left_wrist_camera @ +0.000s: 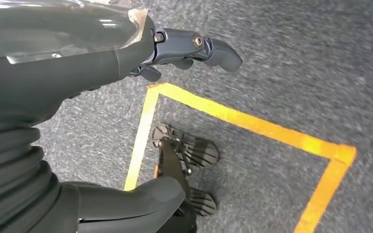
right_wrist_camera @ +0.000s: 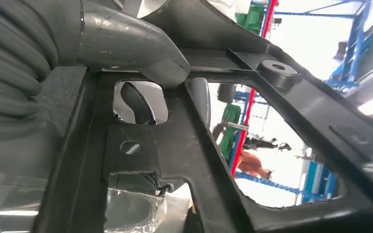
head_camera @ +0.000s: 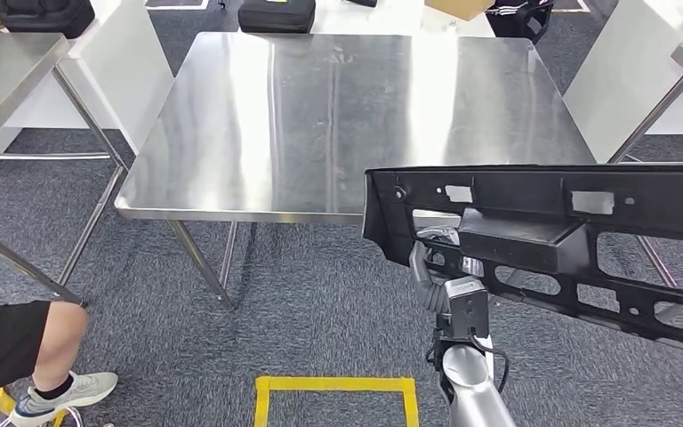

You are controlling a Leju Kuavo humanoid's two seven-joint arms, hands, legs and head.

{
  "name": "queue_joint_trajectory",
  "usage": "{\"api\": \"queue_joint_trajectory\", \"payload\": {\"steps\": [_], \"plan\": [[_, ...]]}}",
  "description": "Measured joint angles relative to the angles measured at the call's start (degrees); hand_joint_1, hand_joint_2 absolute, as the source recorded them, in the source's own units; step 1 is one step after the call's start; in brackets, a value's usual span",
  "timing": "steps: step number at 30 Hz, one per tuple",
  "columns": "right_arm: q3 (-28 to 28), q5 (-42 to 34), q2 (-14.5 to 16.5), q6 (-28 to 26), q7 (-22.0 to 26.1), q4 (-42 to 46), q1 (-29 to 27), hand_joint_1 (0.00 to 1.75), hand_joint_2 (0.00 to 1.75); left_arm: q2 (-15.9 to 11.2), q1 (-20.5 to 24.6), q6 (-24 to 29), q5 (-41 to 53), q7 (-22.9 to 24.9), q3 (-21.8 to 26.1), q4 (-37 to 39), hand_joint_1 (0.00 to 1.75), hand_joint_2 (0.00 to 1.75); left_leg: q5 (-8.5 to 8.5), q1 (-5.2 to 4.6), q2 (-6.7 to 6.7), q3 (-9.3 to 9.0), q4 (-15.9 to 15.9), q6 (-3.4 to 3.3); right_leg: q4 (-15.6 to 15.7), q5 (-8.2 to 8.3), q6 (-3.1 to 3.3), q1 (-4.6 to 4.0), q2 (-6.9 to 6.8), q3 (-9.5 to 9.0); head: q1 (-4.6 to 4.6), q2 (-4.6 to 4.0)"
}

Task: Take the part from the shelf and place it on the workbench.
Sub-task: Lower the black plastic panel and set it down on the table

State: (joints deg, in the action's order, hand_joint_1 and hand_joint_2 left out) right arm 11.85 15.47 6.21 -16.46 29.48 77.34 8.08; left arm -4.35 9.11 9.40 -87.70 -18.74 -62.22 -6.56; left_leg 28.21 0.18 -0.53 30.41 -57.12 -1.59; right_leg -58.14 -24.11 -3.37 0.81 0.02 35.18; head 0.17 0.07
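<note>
Right robot hand [head_camera: 434,258] grips black part [head_camera: 578,240] from below, part held in air just short of surface [head_camera: 231,142] near edge. Left robot hand [left_wrist_camera: 184,48] holds nothing, fingers apart, above yellow tape [left_wrist_camera: 252,124] on floor.

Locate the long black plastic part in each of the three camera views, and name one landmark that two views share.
Head view: the black part stretches across the lower right, in front of the steel workbench, with the right hand under it.
Left wrist view: not in it.
Right wrist view: its openwork frame fills the middle, the thumb against it.
Shared landmark: the yellow floor tape, head and left wrist views.
</note>
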Motion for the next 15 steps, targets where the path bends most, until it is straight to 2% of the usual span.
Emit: {"api": "queue_joint_trajectory", "payload": {"steps": [3,5,6,8,9,10,11,13,14,15], "plan": [[-0.3,0.3,-0.1,0.1,-0.5,1.4,-0.7,1.75,1.75,0.0,0.2,0.1,0.0,0.1,-0.4,0.0,0.00,1.75,0.70,0.11,0.06,-0.24,0.1,0.83,0.4,-0.40,1.61,-0.13,0.17,-0.54,-0.05,0.00],[-0.5,0.4,0.0,0.1,-0.7,2.4,-1.0,1.75,1.75,0.0,0.3,0.1,0.0,0.1,-0.5,0.0,0.00,1.75,2.10,0.34,0.18,0.64,-2.2,1.39,0.5,-0.75,2.59,0.19,0.27,-1.10,-0.09,0.00],[-0.5,0.5,0.0,0.2,-0.8,2.7,-1.1,1.75,1.75,0.0,0.3,0.1,0.0,0.1,-0.6,0.0,0.00,1.75,3.47,0.43,0.22,2.12,-5.2,1.66,0.6,-0.97,3.06,0.34,0.29,-1.44,-0.11,0.00],[-0.6,0.5,0.0,0.2,-0.8,3.2,-1.3,1.75,1.75,0.1,0.3,0.1,0.0,0.1,-0.6,0.0,0.00,1.75,6.48,0.46,0.29,6.84,-13.5,2.04,0.6,-1.48,3.69,0.18,0.27,-1.93,-0.14,0.00],[-0.6,0.5,0.0,0.2,-0.8,3.2,-1.4,1.75,1.75,0.1,0.2,0.1,0.0,0.2,-0.7,0.0,0.00,1.75,7.02,0.47,0.29,8.99,-16.5,2.11,0.6,-1.72,3.81,0.09,0.30,-2.15,-0.14,0.00],[-0.6,0.5,0.0,0.2,-0.8,3.3,-1.6,1.75,1.75,0.1,0.2,0.1,0.0,0.2,-0.7,0.0,0.00,1.75,6.37,0.47,0.30,10.26,-17.5,2.06,0.6,-1.98,3.84,0.01,0.35,-2.43,-0.14,0.00],[-0.6,0.6,0.0,0.2,-0.9,3.3,-1.8,1.75,1.75,0.1,0.1,0.1,0.0,0.2,-0.8,0.1,0.00,1.75,4.51,0.47,0.30,10.28,-16.1,1.90,0.6,-2.27,3.79,-0.05,0.42,-2.82,-0.15,0.00],[-0.8,0.8,0.0,0.6,-1.0,3.6,-1.9,1.75,1.75,0.1,0.1,0.0,-0.1,0.2,-0.9,0.1,0.00,1.75,-0.71,0.40,0.32,7.50,-8.3,1.27,0.6,-2.94,3.55,-0.13,0.55,-3.73,-0.12,0.00],[-0.8,1.0,0.1,0.8,-1.1,3.8,-1.9,1.75,1.75,0.1,0.1,-0.1,-0.2,0.1,-1.0,0.2,0.00,1.75,-2.33,0.27,0.33,5.86,-4.6,0.95,0.6,-3.26,3.32,-0.33,0.59,-4.03,-0.10,0.00],[-0.9,1.2,0.1,1.1,-1.2,4.0,-1.9,1.75,1.75,0.1,0.2,-0.1,-0.3,0.1,-1.0,0.2,0.00,1.75,-3.08,0.11,0.33,4.73,-2.2,0.66,0.6,-3.52,3.05,-0.47,0.61,-4.17,-0.09,0.00]]}}
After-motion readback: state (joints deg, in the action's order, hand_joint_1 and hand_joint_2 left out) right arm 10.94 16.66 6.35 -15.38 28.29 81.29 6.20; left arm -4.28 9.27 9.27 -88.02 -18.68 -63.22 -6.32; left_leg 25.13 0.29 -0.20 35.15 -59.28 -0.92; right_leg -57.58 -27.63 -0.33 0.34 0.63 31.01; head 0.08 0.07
